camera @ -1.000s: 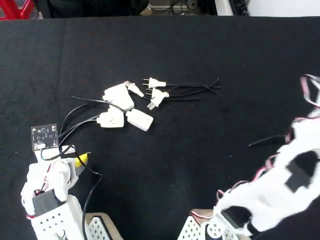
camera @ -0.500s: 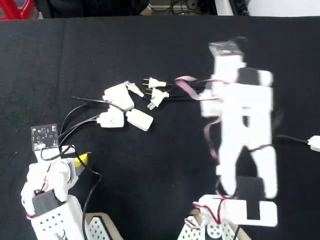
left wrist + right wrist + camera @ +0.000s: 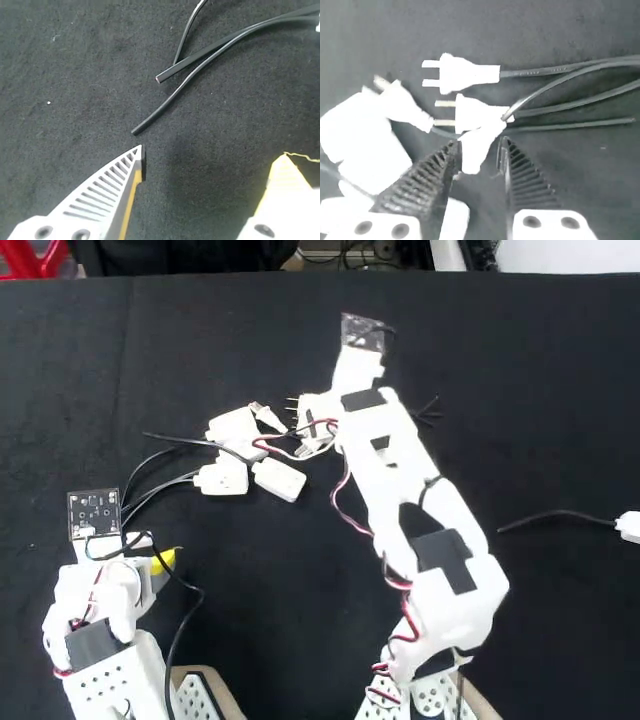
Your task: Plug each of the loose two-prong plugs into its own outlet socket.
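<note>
Your right gripper (image 3: 478, 143) is over the plug cluster, a little left of the table's (image 3: 520, 360) middle, with the right arm (image 3: 390, 450) stretched out from the near edge. Its jaws stand narrow but not clamped. They straddle the nearest plug (image 3: 474, 150), with one finger (image 3: 437, 170) at the plug's side and a sliver of table showing before the other.

Just beyond lie the middle plug (image 3: 472, 114) and the far plug (image 3: 462, 73), side by side. Their prongs are bare and point toward the left edge, and their black cables (image 3: 545, 70) run off toward the right edge.

The angled plug (image 3: 405, 107) lies just beside the far socket block (image 3: 238, 430), prongs toward the far left corner; whether the two touch, you cannot tell. The left socket block (image 3: 222, 478) and the near socket block (image 3: 279, 478) sit just on the near side of it. A lone socket block rests at the right edge, well apart from the rest.

Your left gripper (image 3: 212, 151) hangs by the near left corner, jaws wide apart over the bare table. Two cut cable ends (image 3: 161, 78) lie past its fingertips.
</note>
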Controlling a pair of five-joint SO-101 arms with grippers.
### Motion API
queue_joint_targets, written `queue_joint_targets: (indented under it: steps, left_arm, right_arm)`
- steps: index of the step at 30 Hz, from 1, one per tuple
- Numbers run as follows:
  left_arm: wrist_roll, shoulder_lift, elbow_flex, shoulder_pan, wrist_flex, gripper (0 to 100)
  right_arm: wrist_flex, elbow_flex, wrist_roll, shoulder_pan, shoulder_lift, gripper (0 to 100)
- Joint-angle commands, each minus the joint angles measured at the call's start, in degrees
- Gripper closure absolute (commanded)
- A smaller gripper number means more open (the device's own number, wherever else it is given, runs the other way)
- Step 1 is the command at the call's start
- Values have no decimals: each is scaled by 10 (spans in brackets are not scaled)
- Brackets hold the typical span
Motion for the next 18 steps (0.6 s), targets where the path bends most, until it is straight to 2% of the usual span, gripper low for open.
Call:
queue_joint_targets:
  steps: [1,6,18]
  left_arm:
    - [-5,-3,-4,-4,-10,618]
    - [-5,-3,-4,-4,-10,618]
    - [-5,-3,-4,-4,-10,618]
  right_arm:
    - [-34,-5,-51,-1,7,867]
    - [-37,-5,-84,3,17,867]
    - [-38,7,-85,-1,44,867]
